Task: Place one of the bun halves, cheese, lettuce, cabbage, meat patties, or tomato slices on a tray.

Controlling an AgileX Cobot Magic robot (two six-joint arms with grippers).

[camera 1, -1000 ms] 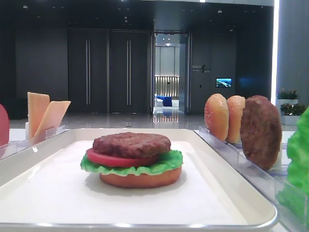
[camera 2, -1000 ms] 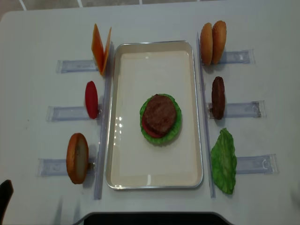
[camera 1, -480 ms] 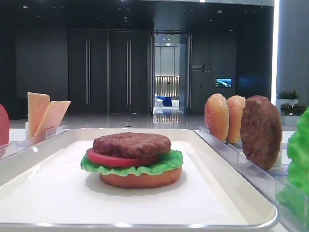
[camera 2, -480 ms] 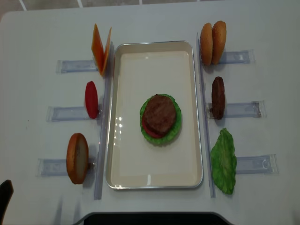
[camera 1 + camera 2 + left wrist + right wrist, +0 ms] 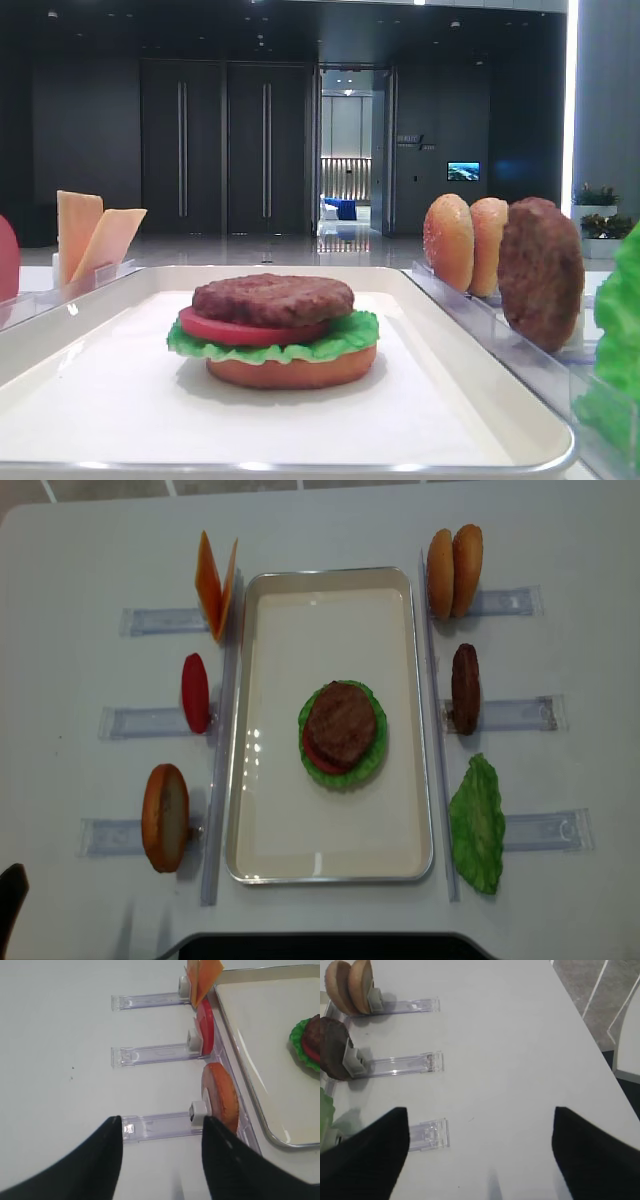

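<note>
While both arms sit back off the work area, we read the table left to right. Left gripper (image 5: 161, 1160) hovers over the bare table by the nearest clear rack (image 5: 160, 1125), fingers (image 5: 85, 1165) spread wide, nothing between them. On the left racks stand the cheese (image 5: 216, 584) at the far end, a tomato slice (image 5: 195, 692) in the middle, and a bun half (image 5: 165, 817) nearest us, all upright on edge just beside the tray (image 5: 330, 865). On the tray, slightly right of centre, we see a stack: bun base (image 5: 292, 370), lettuce (image 5: 270, 342), tomato (image 5: 245, 328), meat patty (image 5: 341, 725) on top. Right racks hold two bun halves (image 5: 454, 572) touching each other, a spare patty (image 5: 465, 688) on edge, and a loose lettuce leaf (image 5: 478, 824). Right gripper (image 5: 480, 1152) hangs over bare table beyond those racks, fingers (image 5: 592, 1152) wide apart, empty.
</note>
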